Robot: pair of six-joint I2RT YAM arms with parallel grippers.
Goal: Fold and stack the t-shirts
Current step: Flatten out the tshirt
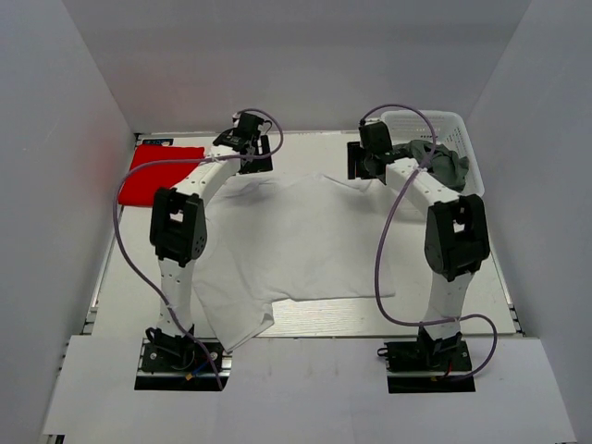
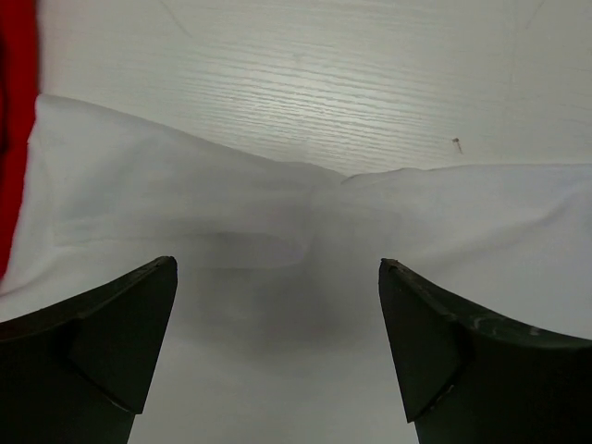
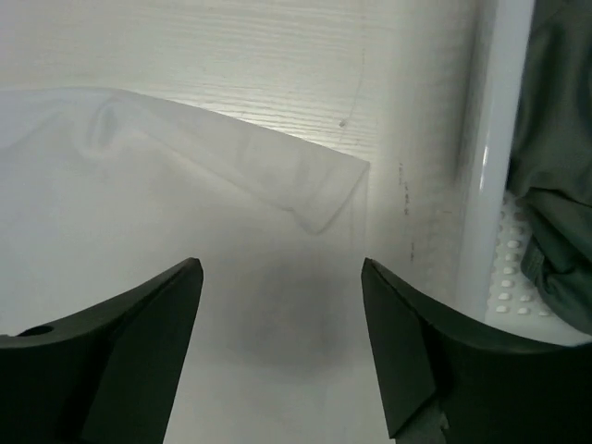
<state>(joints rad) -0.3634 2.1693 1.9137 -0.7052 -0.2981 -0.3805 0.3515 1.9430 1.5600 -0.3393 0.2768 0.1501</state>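
The white t-shirt (image 1: 296, 240) lies spread over the middle of the table, one corner hanging over the near edge. A red t-shirt (image 1: 162, 171) lies folded at the far left, and a dark grey t-shirt (image 1: 446, 162) is bunched in the basket. My left gripper (image 1: 244, 159) hovers over the white shirt's far left edge. In the left wrist view the left gripper (image 2: 277, 268) is open above white cloth (image 2: 231, 213), with red cloth (image 2: 13, 111) at the left. My right gripper (image 3: 282, 268) is open over the white shirt's far right corner, holding nothing.
A white plastic basket (image 1: 421, 118) stands at the far right, and its rim (image 3: 495, 166) shows close beside the right gripper, with the grey shirt (image 3: 560, 139) inside. White walls enclose the table on three sides. Purple cables loop from both arms.
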